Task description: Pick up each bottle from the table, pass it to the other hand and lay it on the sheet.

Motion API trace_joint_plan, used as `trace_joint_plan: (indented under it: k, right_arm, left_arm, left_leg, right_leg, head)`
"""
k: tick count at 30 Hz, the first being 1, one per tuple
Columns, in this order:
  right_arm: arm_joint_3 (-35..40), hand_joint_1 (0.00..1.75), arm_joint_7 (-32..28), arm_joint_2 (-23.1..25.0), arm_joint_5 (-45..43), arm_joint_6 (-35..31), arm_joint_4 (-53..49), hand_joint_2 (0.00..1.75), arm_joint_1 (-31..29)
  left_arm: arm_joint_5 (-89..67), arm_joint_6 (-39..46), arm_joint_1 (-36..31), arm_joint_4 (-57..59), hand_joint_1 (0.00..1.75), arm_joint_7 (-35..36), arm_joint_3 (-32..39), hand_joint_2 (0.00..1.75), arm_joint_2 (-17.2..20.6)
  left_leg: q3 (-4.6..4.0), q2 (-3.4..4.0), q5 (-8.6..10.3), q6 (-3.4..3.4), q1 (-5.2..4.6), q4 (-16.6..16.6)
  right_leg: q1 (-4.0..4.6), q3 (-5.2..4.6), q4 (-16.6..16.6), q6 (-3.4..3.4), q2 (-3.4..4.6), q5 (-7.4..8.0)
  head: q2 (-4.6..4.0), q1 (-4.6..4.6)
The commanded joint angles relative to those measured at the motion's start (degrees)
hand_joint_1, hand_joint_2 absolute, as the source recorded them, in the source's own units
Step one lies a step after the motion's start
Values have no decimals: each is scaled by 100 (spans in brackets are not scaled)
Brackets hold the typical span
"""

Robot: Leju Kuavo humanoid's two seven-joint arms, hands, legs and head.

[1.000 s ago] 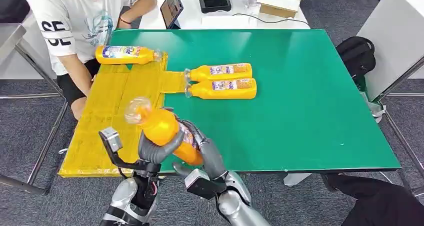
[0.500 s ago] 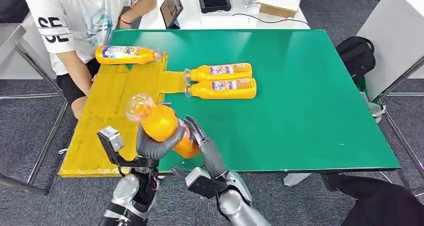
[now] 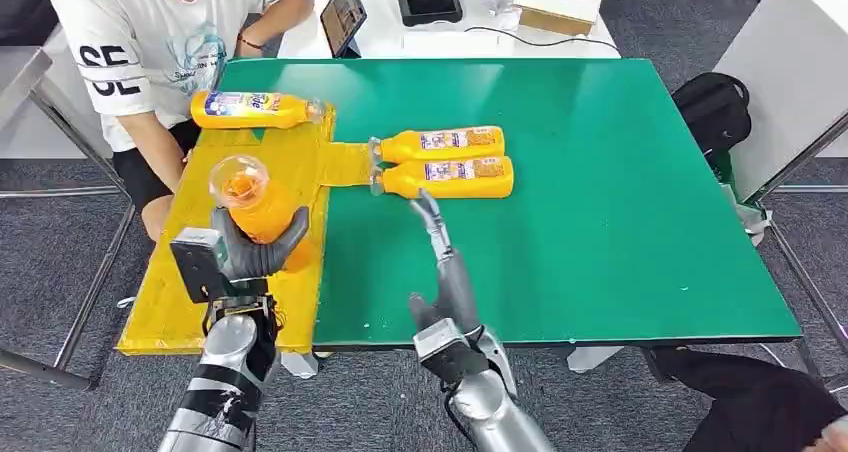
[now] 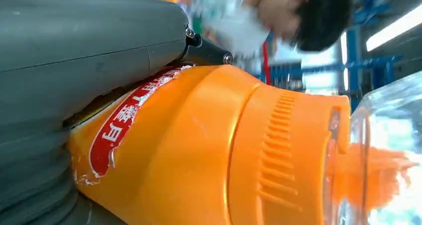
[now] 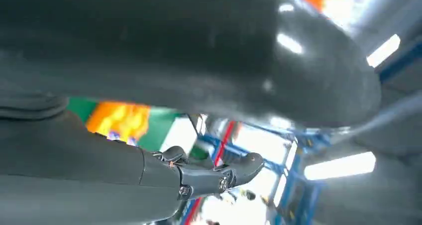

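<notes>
My left hand grips an orange bottle with a clear cap, holding it upright above the yellow sheet at the table's left side. Up close, the same bottle sits against the hand's grey cover. My right hand is over the green table with its fingers stretched out and nothing in it; its dark fingers hang free. One bottle lies at the sheet's far end. Two more bottles lie side by side on the table.
A person in a white shirt sits at the table's far left corner, close to the sheet. A tablet and a cardboard box stand on a white desk behind. A black bag lies on the floor at the right.
The right hand has moved up and away from the bottle with its fingers straightened. The left hand has carried the bottle left, from the table's edge to above the sheet.
</notes>
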Motion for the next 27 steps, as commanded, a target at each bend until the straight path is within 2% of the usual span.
trace_joint_plan:
  k: [1, 2, 5, 6, 7, 8, 10, 11, 12, 16, 17, 20, 22, 27]
  right_arm:
    - [-289, 0, -245, 8, -157, -325, -498, 0, 38]
    - [-328, 0, -354, 45, -195, -484, -595, 0, 65]
    - [-323, 0, -352, 47, -194, -482, -602, 0, 56]
    - [-354, 0, -437, 72, -204, -630, -677, 0, 71]
    - [-343, 0, -466, 74, -212, -703, -704, 0, 75]
    - [-279, 0, -510, 69, -245, -1020, -876, 0, 67]
    - [-276, 0, -507, 69, -259, -1034, -859, 0, 60]
    - [-249, 0, -494, 63, -302, -1031, -819, 0, 35]
    - [-210, 0, -491, 58, -342, -1023, -750, 0, -10]
    - [-192, 0, -493, 70, -353, -1025, -701, 0, -34]
    - [-169, 0, -502, 65, -375, -1011, -677, 0, -45]
    - [-106, 0, -508, 48, -386, -1013, -643, 0, -78]
    - [-106, 0, -508, 48, -386, -1013, -643, 0, -78]
    - [-117, 0, -400, 49, -439, -885, -579, 0, -82]
  left_arm:
    - [-1838, 1243, -888, 1566, 175, 206, -47, 175, 543]
    - [-2319, 1532, -1061, 1949, 175, 441, -55, 175, 601]
    - [-2311, 1521, -1083, 1953, 175, 436, -41, 175, 621]
    - [-3031, 1809, -1154, 2080, 175, 827, 33, 175, 769]
    - [-3751, 1809, -1187, 2158, 175, 896, 121, 175, 712]
    - [-5605, 1809, -1443, 2609, 175, 1252, 726, 175, 848]
    - [-5726, 1809, -1498, 2746, 175, 1294, 763, 175, 879]
    - [-6772, 1809, -1497, 2683, 175, 1776, 647, 175, 1048]
    - [-6748, 1809, -1649, 3103, 175, 1770, 748, 175, 1081]
    - [-6747, 1809, -1685, 3170, 175, 1675, 780, 175, 1173]
    - [-7228, 1809, -1739, 3375, 175, 1930, 590, 175, 1270]
    - [-7188, 1647, -2137, 4460, 175, 1958, 482, 175, 1388]
    - [-7188, 1647, -2137, 4460, 175, 1958, 482, 175, 1388]
    - [-6894, 750, -2262, 4783, 175, 1873, 612, 175, 1376]
  left_leg:
    - [23, -5, -3, 4, -1, -6]
    - [34, -9, -5, 5, 1, -7]
    - [24, -4, -3, 3, 1, -6]
    - [34, -4, -6, 5, 2, -7]
    - [19, -5, -1, 3, -1, -7]
    - [21, -5, -2, 3, 2, -4]
    - [37, 16, -10, 5, 4, -4]
    - [28, 10, -6, 6, 3, -3]
    - [34, 10, -10, 8, 4, -2]
    - [33, 11, -6, 5, 4, -5]
    - [28, 12, -6, 5, 4, -3]
    - [38, 8, -9, 7, 6, -3]
    - [20, 2, -1, 5, 2, -3]
    - [27, 3, -6, 8, 5, 0]
  right_leg:
    - [3, 23, -2, -15, -11, -6]
    - [6, 35, -2, -21, -17, -10]
    - [5, 24, -2, -17, -11, -6]
    - [8, 34, -3, -22, -12, -9]
    - [3, 19, -2, -13, -10, -4]
    - [6, 21, -3, -14, -10, -5]
    - [9, 31, 0, -22, 6, -8]
    - [7, 25, 0, -16, 2, -7]
    - [8, 31, 1, -18, 1, -10]
    - [8, 30, -1, -18, 3, -7]
    - [8, 24, 1, -17, 4, -6]
    - [11, 35, 0, -20, -1, -10]
    - [4, 19, 2, -12, -3, -4]
    - [9, 27, 1, -16, -4, -8]
  head:
    - [0, 2]
    - [0, 2]
    - [0, 0]
    - [0, 0]
    - [0, -2]
    - [0, 2]
    - [0, 0]
    - [0, 0]
    - [0, 0]
    - [0, 2]
    - [0, 0]
    - [0, 0]
    - [0, 0]
    - [0, 2]
